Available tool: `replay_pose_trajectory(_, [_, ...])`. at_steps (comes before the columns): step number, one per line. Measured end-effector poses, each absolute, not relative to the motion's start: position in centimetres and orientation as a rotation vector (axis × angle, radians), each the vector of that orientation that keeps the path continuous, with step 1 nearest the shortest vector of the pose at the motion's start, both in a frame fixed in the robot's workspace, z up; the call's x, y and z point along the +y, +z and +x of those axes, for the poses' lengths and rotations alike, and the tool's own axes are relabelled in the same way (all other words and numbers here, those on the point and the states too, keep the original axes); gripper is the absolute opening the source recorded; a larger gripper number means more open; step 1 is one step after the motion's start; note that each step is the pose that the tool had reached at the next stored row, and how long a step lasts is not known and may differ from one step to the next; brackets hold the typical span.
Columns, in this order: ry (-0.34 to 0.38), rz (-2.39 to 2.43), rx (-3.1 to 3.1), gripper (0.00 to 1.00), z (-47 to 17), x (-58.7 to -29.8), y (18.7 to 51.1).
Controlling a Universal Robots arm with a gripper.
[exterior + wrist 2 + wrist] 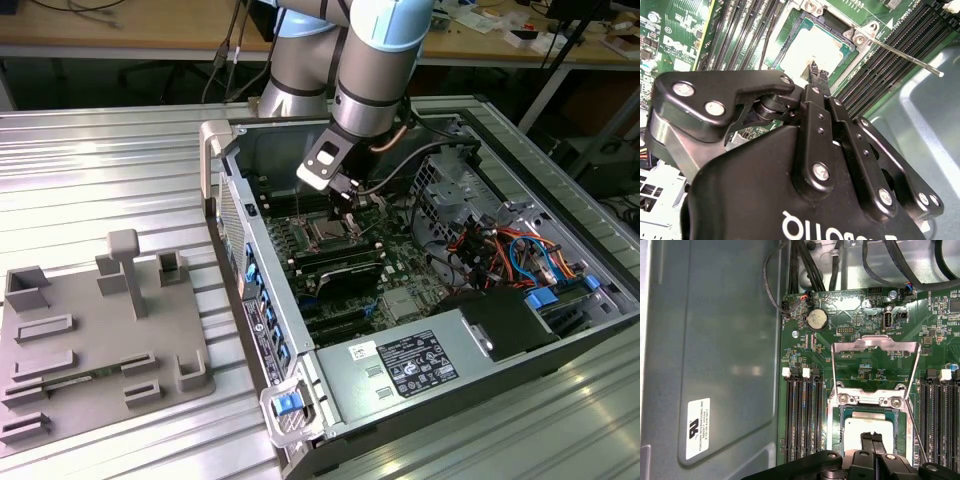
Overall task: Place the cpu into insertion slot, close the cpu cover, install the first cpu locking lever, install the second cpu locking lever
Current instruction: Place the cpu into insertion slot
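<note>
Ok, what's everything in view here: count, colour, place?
Open metal computer case: one, grey, on the ribbed metal table.
Plastic fixture tray with upright holders: one, grey, on the table, at the exterior view's left.
Motherboard: one, green, inside the case.
Thin square cpu: one, silver-grey, lying in the silver-rimmed insertion slot.
Metal frame cpu cover: one, silver, swung open.
Thin wire locking levers: two seen, silver, unlatched beside the slot.
Long memory slots: several, black, flanking the slot.
Cable bundle: one, orange and blue, inside the case, at the exterior view's right.
Robot arm: one, grey and light blue, reaching into the case.
Gripper: one, black, above the cpu.
</note>
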State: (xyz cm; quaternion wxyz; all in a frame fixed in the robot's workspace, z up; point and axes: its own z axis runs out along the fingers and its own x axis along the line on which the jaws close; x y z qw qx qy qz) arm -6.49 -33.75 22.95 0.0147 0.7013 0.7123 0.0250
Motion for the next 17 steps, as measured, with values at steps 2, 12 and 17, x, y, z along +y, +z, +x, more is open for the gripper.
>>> replay_pose_trajectory(2, [0.078, 2.183, 2.217, 0.11, -6.49, -33.75, 22.96])
replay_pose_trajectory(12, [0.077, 2.183, 2.217, 0.11, -5.93, -33.75, 22.96])
replay_pose_trajectory(17, [0.078, 2.183, 2.217, 0.11, -5.93, -33.75, 23.13])
